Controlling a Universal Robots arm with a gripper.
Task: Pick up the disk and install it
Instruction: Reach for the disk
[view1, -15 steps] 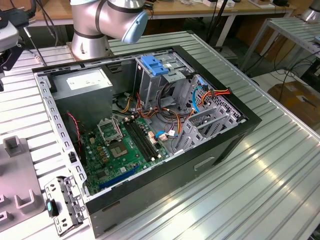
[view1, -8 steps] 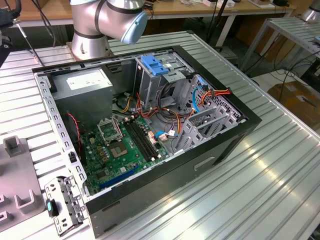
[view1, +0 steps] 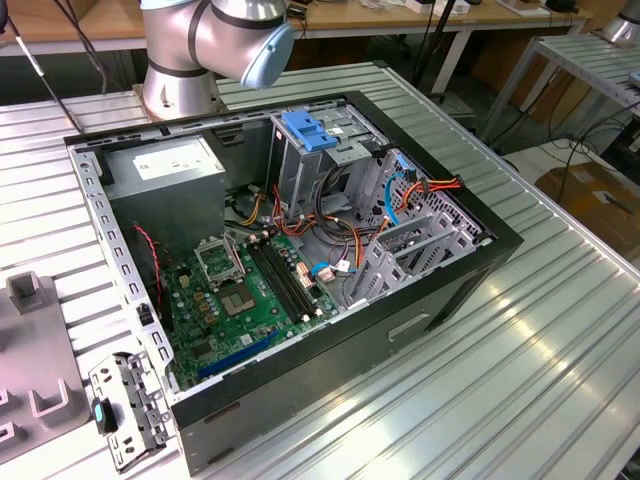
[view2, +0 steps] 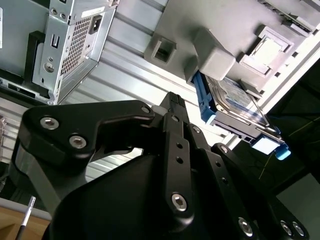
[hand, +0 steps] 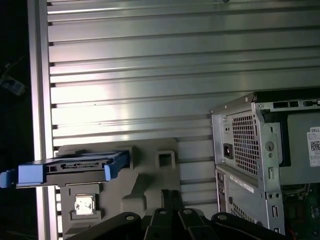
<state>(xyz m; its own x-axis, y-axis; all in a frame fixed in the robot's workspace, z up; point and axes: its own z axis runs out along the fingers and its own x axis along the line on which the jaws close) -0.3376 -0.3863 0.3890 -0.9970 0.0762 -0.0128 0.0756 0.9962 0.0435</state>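
Blue-railed disk (hand: 65, 167) stands in a grey holder (hand: 150, 180) on the ribbed table (hand: 150, 75).

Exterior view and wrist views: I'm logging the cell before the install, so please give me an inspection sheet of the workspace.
Surface: slatted metal table, open PC case on it.
Job's things: disk resting on grey holder, outside the case.
Clutter: loose metal bracket beside case.
Grippers: gripper shut, empty, apart from disk.
Cables: wire bundles inside case.
Surroundings: workbenches behind.
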